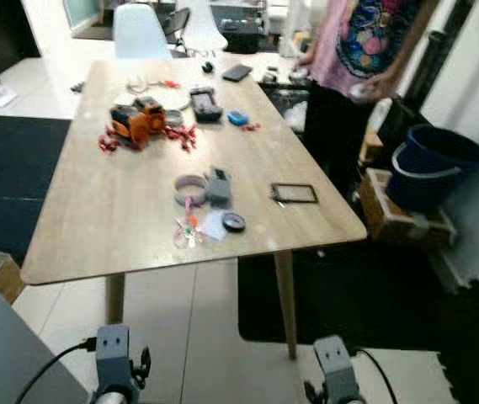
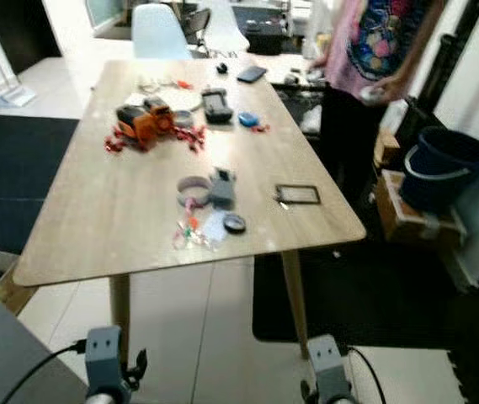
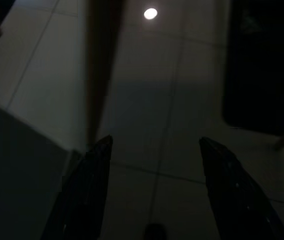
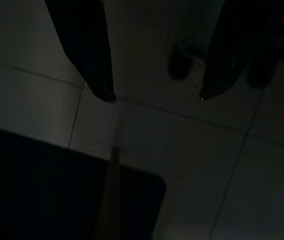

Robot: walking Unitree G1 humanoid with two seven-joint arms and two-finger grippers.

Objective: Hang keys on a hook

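Keys (image 1: 189, 231) lie near the front edge of the wooden table (image 1: 96, 219), well ahead of and above both grippers. Left gripper (image 3: 154, 150) and right gripper (image 4: 156, 95) hang low over the tiled floor (image 3: 146, 100), fingers apart, holding nothing.

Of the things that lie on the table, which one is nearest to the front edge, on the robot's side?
The small colourful bunch, likely the keys, on the table; the white card and dark disc lie slightly farther back.
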